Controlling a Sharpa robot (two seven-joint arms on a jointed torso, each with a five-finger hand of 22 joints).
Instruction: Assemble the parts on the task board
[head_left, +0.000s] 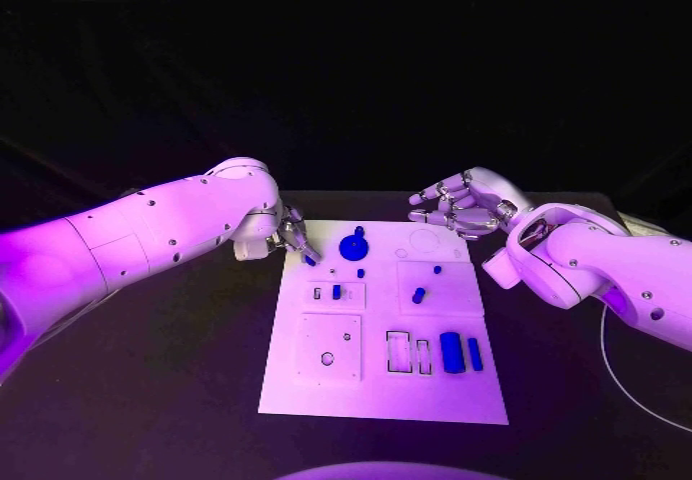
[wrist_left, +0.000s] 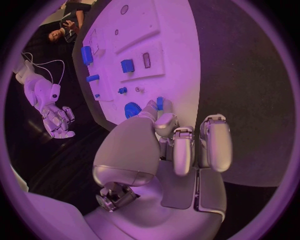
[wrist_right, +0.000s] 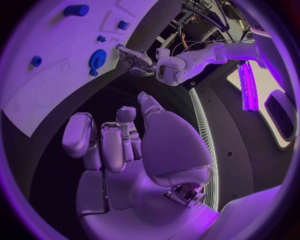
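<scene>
The white task board lies in the middle of the black table. My left hand hovers at the board's far left corner and pinches a small blue peg between thumb and fingertip; the left wrist view shows the peg at the fingertips, just beside the blue gear. The gear stands on the board's far part. My right hand hangs above the far right corner, fingers loosely bent and apart, holding nothing. Two long blue parts lie at the board's right side.
Small blue pegs stand in the board's middle blocks, and another sits in the left block. A thin white cable curves over the table to the right of the board. Bare black table lies to the left.
</scene>
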